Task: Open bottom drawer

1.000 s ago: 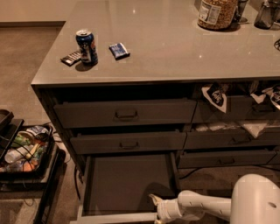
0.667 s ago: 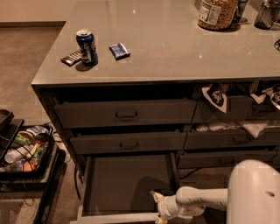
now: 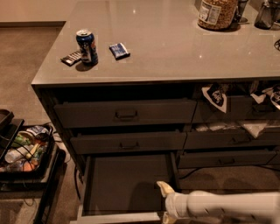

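You had the gripper (image 3: 165,202) at the very bottom of the view, nearest the camera, on the end of the white arm (image 3: 227,204) that reached in from the right. It sat at the front right corner of the bottom drawer (image 3: 124,183), over that drawer's pale front edge. It was wide open and holding nothing. The bottom drawer stood well out of the cabinet, stretching left of the gripper and beyond it, its dark inside bare. Far to the gripper's left, a black tray (image 3: 49,162) on the floor held a jumble of bottles and packets. Just beyond the gripper and above the open drawer, the middle drawer (image 3: 129,142) stood slightly out. Above that was the top drawer (image 3: 124,113), taller, with a bigger handle. Beyond the gripper to the right, white cloth (image 3: 215,97) hung from the neighbouring drawers. Farthest off, the grey countertop (image 3: 183,48) carried a blue can (image 3: 87,47) up and left of the gripper. A small dark flat thing (image 3: 71,57) lay just beside the can, a blue packet (image 3: 119,50) lay near it, and a jar (image 3: 217,13) stood far back on the right
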Controlling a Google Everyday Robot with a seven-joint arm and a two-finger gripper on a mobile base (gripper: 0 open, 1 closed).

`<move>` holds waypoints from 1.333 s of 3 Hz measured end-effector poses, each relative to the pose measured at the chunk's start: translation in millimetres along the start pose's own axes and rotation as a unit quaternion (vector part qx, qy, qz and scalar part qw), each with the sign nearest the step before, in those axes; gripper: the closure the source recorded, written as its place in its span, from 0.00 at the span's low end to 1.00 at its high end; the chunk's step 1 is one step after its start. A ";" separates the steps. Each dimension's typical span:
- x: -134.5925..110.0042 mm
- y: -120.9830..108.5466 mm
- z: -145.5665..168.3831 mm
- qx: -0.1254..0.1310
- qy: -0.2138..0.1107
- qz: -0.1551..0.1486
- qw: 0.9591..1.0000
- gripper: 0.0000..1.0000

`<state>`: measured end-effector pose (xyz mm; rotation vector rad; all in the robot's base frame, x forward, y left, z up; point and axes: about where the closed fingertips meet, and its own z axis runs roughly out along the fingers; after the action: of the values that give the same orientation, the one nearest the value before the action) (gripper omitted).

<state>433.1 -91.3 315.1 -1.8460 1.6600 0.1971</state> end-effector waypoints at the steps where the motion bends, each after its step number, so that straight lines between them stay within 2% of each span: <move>1: -46.7 23.6 -34.1 0.051 -0.035 -0.090 0.994 0.00; 2: -103.1 46.8 -55.4 0.105 -0.079 -0.176 0.976 0.00; 3: -132.6 57.9 -85.4 0.164 -0.090 -0.216 0.958 0.00; 4: -142.4 58.6 -135.0 0.222 -0.060 -0.202 0.952 0.00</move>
<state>310.8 -45.1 472.8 -1.7323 1.0989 -0.2178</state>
